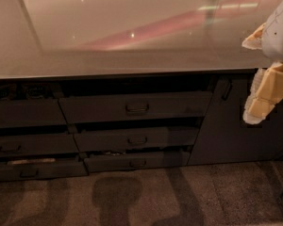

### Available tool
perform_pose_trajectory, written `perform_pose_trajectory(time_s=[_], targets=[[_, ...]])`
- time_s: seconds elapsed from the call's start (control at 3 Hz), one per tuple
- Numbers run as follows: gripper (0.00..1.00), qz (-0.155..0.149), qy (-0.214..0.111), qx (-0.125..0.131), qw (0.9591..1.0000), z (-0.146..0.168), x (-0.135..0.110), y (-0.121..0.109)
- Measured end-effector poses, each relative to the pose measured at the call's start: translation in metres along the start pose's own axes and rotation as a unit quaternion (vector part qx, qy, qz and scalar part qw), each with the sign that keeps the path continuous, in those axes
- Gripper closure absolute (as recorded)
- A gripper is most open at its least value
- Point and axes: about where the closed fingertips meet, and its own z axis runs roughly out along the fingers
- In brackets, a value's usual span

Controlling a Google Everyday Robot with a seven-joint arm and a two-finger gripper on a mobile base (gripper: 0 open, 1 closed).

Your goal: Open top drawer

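Observation:
The top drawer [99, 108] is the widest dark grey front in the middle column, just under the counter, with a small loop handle [137, 108] at its centre. A dark gap shows above its front edge, and I cannot tell how far it stands out. My gripper [263, 97], pale yellow under a white wrist, hangs at the right edge of the view. It is well to the right of the handle, higher up, and touches nothing.
Two narrower drawer fronts [137, 139] sit below the top drawer. Another drawer column [26, 113] is at the left. A tall dark cabinet door [226, 126] stands behind the gripper. A glossy countertop [132, 32] overhangs them all, and carpet [146, 197] covers the floor.

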Motion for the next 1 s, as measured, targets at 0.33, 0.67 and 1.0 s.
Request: perform_pose_trajectory(time_s=[0.33, 0.67, 1.0], targets=[[0.00, 0.000, 0.000, 0.000, 1.0000, 0.000, 0.000, 0.000], [0.00, -0.020, -0.038, -0.018, 0.9989, 0.000, -0.005, 0.001], [0.00, -0.065, -0.129, -0.054, 0.9879, 0.001, -0.022, 0.003]])
